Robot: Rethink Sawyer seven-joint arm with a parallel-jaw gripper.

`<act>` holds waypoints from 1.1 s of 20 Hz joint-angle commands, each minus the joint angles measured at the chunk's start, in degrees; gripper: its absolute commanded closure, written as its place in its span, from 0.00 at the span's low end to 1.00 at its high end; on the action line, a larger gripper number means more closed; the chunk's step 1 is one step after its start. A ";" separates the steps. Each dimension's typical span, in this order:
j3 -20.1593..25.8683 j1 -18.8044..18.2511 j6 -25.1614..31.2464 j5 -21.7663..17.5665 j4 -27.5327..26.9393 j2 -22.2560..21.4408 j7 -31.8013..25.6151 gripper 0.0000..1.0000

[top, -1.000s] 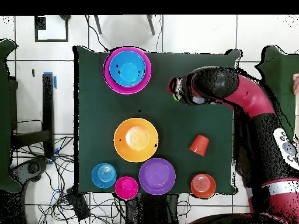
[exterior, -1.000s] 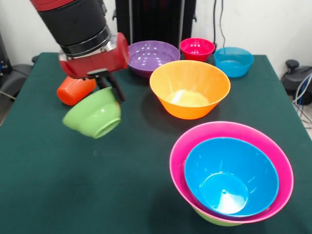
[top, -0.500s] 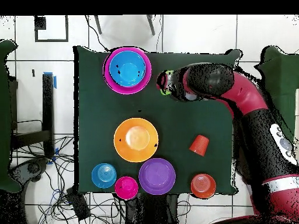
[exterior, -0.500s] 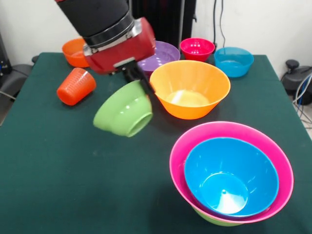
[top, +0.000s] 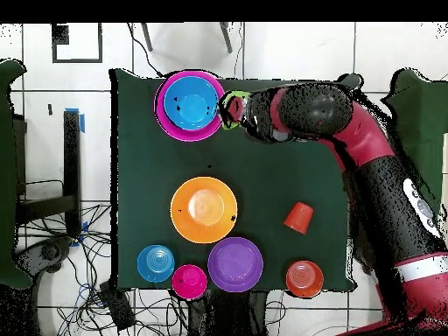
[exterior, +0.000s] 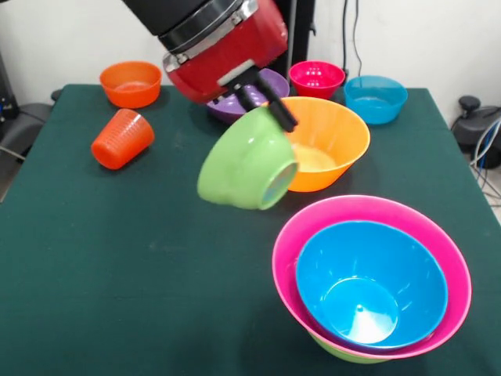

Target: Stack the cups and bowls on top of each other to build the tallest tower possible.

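While tilted, arm (exterior: 223, 43) aloft, fingers (exterior: 270, 106) gripping green bowl (exterior: 246, 168)

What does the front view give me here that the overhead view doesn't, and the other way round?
Front only: the gripper pinches the rim of the small green bowl, held tilted above the table, and a green bowl peeks from under the pink bowl. Overhead only: the carried bowl sits right beside the pink bowl's rim, not yet over it. Both: blue bowl nested in the pink one, tumbler lying tipped over.
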 commanded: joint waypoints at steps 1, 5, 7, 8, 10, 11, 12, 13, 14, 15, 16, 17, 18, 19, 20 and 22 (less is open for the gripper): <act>7.44 -0.29 0.08 0.99 1.90 6.12 -12.41 1.00; 8.87 -0.01 1.27 1.04 -0.27 7.02 -11.72 1.00; 8.93 0.39 1.85 0.72 -1.56 7.43 -11.38 1.00; 9.10 0.50 1.52 0.67 -1.80 7.81 -11.04 1.00; 9.62 0.42 0.72 0.21 -1.70 8.62 -11.01 1.00; 10.12 0.34 0.31 0.06 -1.63 9.10 -11.27 1.00; 10.62 -0.03 -0.42 -0.04 -0.85 9.31 -10.92 1.00; 11.16 -0.18 -1.20 -0.02 -0.51 9.69 -10.54 1.00; 11.68 -0.34 -1.86 -0.18 -0.14 10.02 -10.43 1.00; 11.90 -0.37 -2.39 -0.43 0.06 10.23 -10.11 1.00; 12.18 -0.21 -2.89 -0.57 0.00 10.57 -9.81 1.00; 12.33 -0.11 -3.33 -0.93 -0.02 10.83 -9.68 1.00; 12.47 -0.02 -3.77 -1.28 -0.03 11.08 -9.56 1.00; 12.23 0.14 -4.05 -1.74 -0.15 11.28 -9.30 1.00; 11.99 0.29 -4.33 -2.19 -0.26 11.49 -9.04 1.00; 11.13 0.97 -4.41 -3.09 -1.09 12.11 -8.83 1.00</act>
